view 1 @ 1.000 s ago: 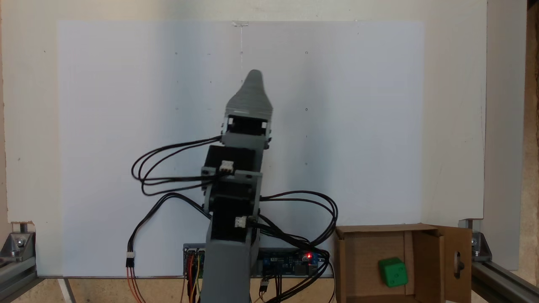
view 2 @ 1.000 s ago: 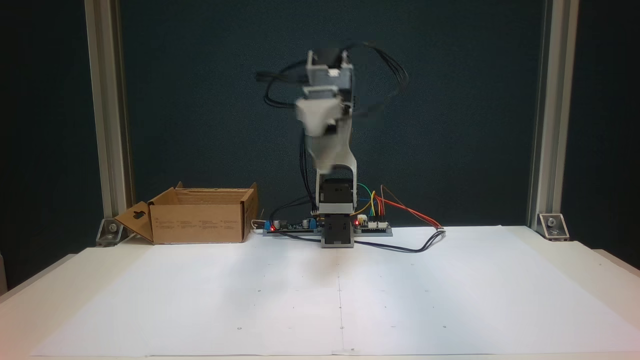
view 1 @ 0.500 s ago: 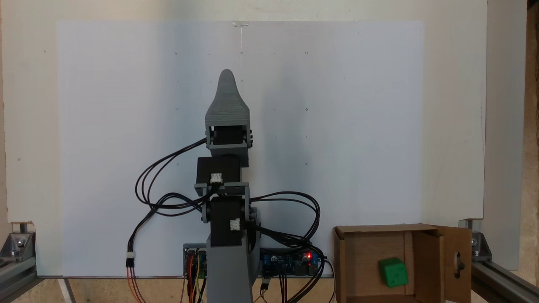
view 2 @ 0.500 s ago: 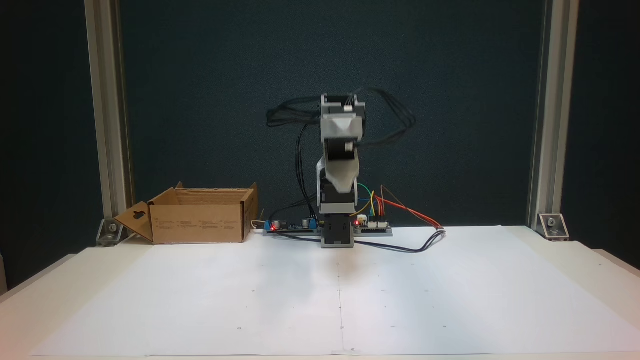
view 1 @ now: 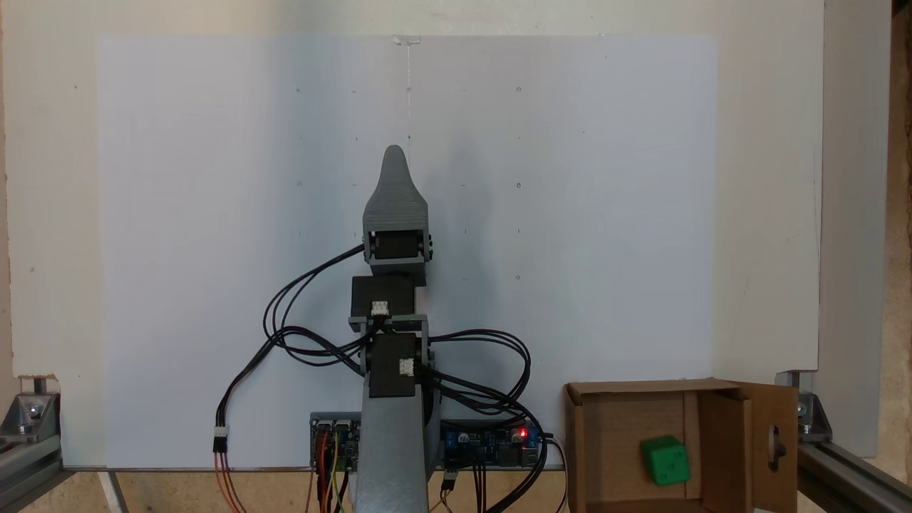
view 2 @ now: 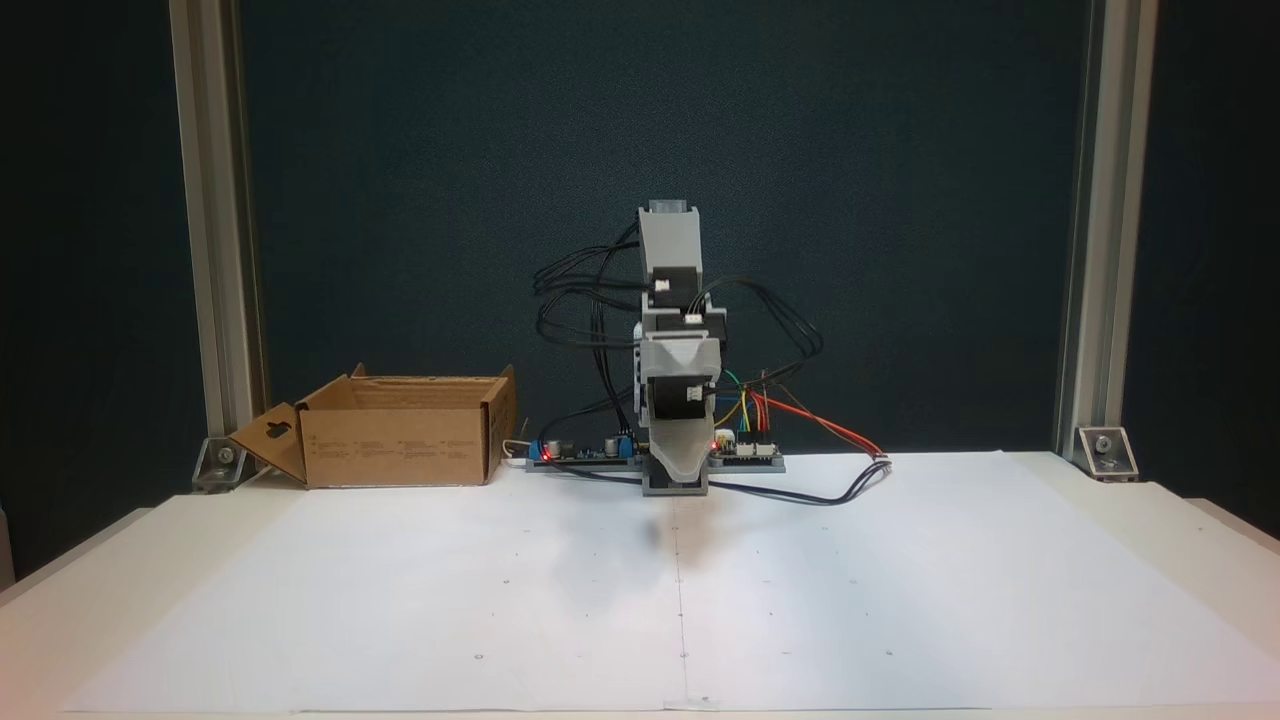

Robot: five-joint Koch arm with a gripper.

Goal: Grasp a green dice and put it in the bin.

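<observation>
My tool (view 1: 395, 153) points along the centre of the white sheet (view 1: 570, 214), tip low over the worktop (view 2: 100, 590) in front of my base. Only one grey tip shows, so I cannot tell whether it is clenched or released. The green dice (view 1: 665, 461) lies inside the bin (view 1: 727, 427), well apart from my tool, off to the right.

Arm (view 2: 668, 300) folded lower vs 1 s ago, tool (view 2: 682, 470) now near paper.
</observation>
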